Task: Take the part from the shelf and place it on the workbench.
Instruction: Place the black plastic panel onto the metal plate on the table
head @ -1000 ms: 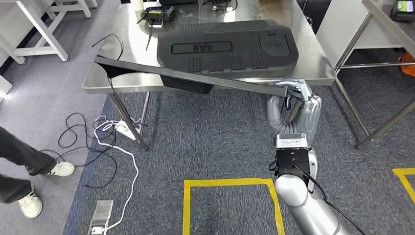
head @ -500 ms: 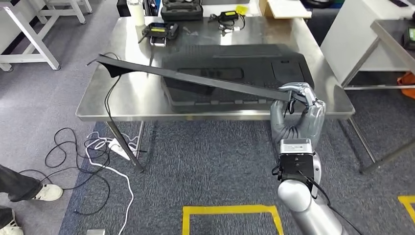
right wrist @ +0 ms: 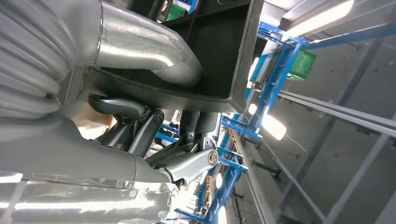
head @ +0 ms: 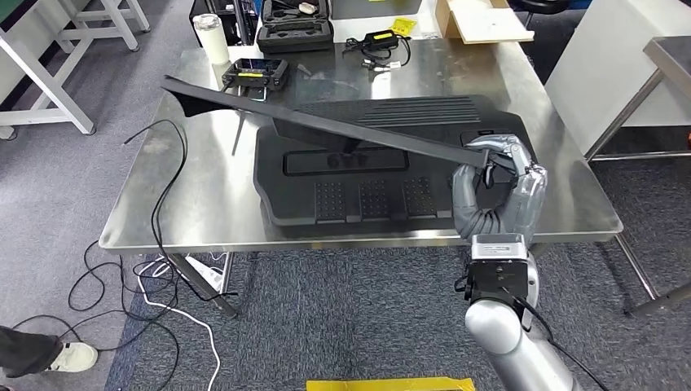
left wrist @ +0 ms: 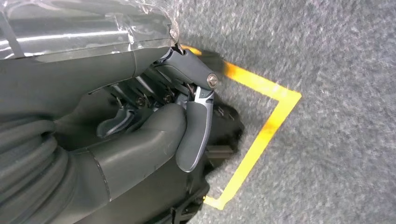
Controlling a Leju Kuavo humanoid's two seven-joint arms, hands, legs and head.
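The right hand (head: 499, 191) grips one end of the long, thin black plastic strip part (head: 326, 126), its fingers wrapped around that end. From the hand the part runs toward ten o'clock, held in the air above the stainless-steel workbench (head: 187, 195), its far flared tip hanging over the bench's back left area. Below it, on the bench, lies a large black moulded plastic panel (head: 367, 183) with ribbed and studded patches; the hand hovers at the panel's three-o'clock edge. In the right wrist view the fingers (right wrist: 154, 51) clamp the part's dark channel-shaped end (right wrist: 233, 51).

The left hand (left wrist: 140, 140) hangs over grey carpet marked with yellow tape (left wrist: 261, 135), fingers curled inward with nothing in them.

At the bench's twelve-o'clock side stand a white cup (head: 213, 37), a black handheld controller (head: 257, 73) and an open black case (head: 295, 24).
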